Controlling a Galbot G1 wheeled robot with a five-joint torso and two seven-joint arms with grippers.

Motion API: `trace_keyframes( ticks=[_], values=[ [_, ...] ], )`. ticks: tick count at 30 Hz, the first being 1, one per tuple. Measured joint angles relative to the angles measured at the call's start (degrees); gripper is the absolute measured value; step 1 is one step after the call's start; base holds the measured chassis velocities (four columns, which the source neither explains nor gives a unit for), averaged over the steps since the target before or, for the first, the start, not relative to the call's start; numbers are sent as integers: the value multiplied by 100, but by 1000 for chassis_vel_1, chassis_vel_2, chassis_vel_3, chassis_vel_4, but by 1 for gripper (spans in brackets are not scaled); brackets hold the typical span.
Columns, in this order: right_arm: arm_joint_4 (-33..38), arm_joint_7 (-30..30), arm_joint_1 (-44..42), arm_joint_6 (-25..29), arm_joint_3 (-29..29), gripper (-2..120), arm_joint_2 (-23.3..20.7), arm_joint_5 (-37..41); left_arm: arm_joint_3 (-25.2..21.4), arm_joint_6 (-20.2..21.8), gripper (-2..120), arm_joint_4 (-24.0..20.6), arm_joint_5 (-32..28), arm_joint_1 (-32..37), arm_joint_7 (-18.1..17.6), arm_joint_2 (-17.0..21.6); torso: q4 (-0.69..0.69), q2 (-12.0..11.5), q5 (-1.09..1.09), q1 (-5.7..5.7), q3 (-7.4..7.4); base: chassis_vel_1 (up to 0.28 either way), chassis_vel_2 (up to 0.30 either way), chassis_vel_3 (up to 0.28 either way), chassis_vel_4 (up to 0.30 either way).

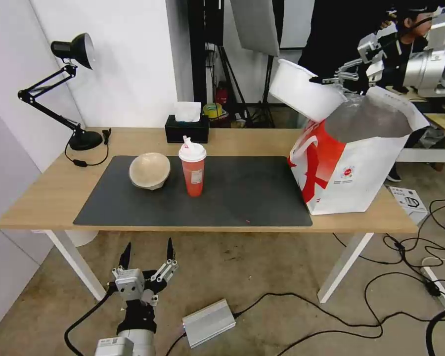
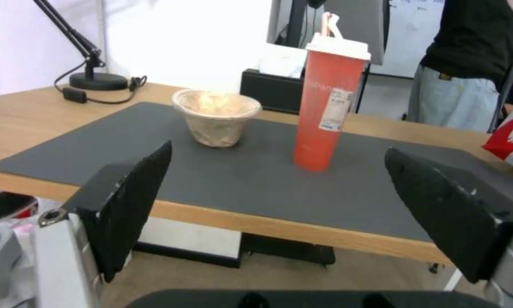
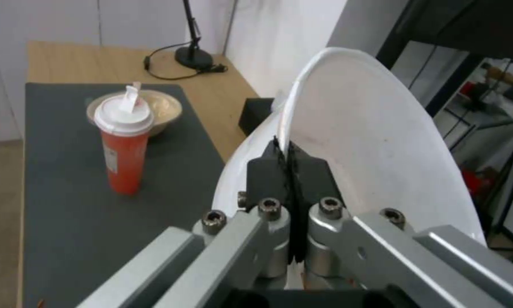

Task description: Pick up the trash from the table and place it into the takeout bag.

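At the upper right of the head view, the right hand (image 1: 317, 79) is pinched tight on the rim of the white bowl (image 1: 301, 91), holding it tilted just above the open mouth of the takeout bag (image 1: 361, 168), which stands at the tabletop's (image 1: 44, 193) right end. The left hand (image 1: 147, 257) hangs spread wide and empty below the near edge, lower left. The red cup (image 1: 193, 170) and beige bowl (image 1: 150, 170) stand close together on the grey mat (image 1: 242, 198), with bare mat to their right.
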Motion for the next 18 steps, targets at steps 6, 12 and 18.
trace_keyframes(
  ticks=[6,12,18],
  values=[
    [-133,9,314,0,-74,0,36,108,43,2,100,28,12,-10,0,2,2,0,-1,0,0,0,0,0,0],
    [-230,-4,490,0,-114,0,92,148,62,3,100,28,38,0,0,-27,2,0,-2,0,0,0,0,0,0],
    [-253,-4,538,3,-135,0,96,166,73,3,100,29,43,-2,0,-29,1,0,-1,0,0,0,0,0,0]
  ],
)
